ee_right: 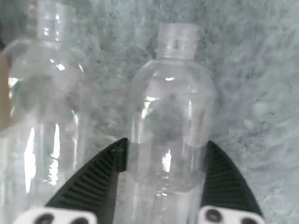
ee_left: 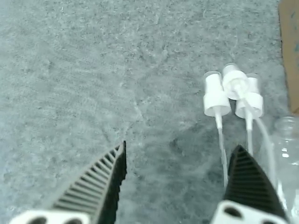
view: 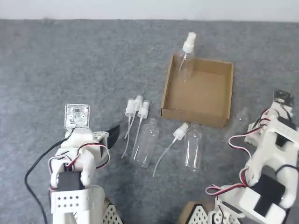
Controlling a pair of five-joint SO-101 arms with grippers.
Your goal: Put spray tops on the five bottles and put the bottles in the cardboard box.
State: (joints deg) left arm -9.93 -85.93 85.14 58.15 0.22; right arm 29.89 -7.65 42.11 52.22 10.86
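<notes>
A clear bottle with a white spray top (view: pixel 186 58) stands in the far-left corner of the cardboard box (view: pixel 219 109). Two open bottles (view: pixel 147 140) (view: pixel 193 144) lie in front of the box. Three loose spray tops (view: pixel 136 108) (ee_left: pixel 233 91) lie in a cluster left of them, and another top (view: pixel 181 129) lies between the two bottles. My left gripper (ee_left: pixel 180 177) (view: pixel 112 133) hovers open over the carpet beside the cluster. My right gripper (ee_right: pixel 167 158) (view: pixel 252 127) is closing on an uncapped bottle (ee_right: pixel 170 107) (view: pixel 238 121) right of the box. A second uncapped bottle (ee_right: pixel 44 93) lies beside it.
Grey carpet (view: pixel 70 60) covers the table, with open room at the left and far side. The box's edge (ee_left: pixel 290 51) shows beyond the spray tops in the left wrist view, with a bottle neck (ee_left: pixel 287 135) next to the tops' tubes.
</notes>
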